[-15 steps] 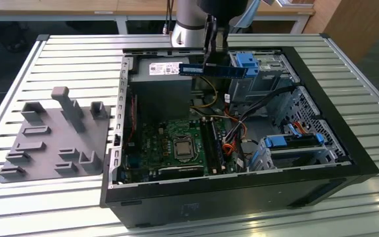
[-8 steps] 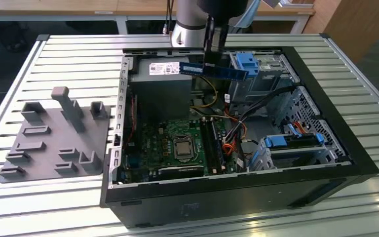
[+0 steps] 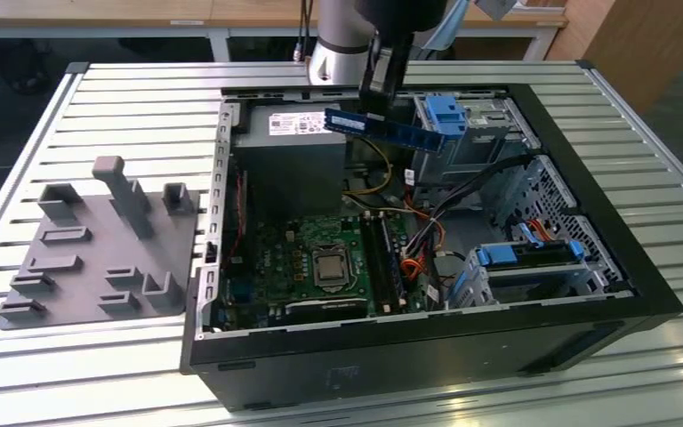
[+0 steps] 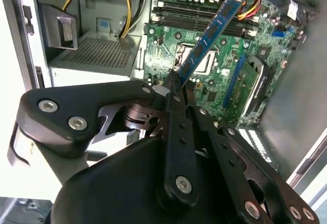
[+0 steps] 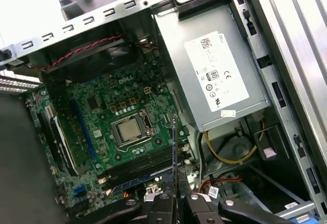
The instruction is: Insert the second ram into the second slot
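Right now your hand is closed on the ram, its fingers pinching the board's flat faces. It hangs in the air over the far part of the open case, above the gap between the power supply and the blue-latched drive cage, and is tilted rather than level. It is well apart from the motherboard. In the second wrist view the ram runs away from the hand across the slots, its far end past them. In the first wrist view you see it edge-on, a thin line above the slots. One slot seems to carry a blue strip already, though you cannot be sure.

Treat the ram as light, stiff and thin. It will not sag, but it can twist in a pinch taken off centre, as this one appears to be. Its chips and contact edge are likely fragile, so grip the bare upper margin.

A grey fixture sits on the tabletop at the exterior view's left.
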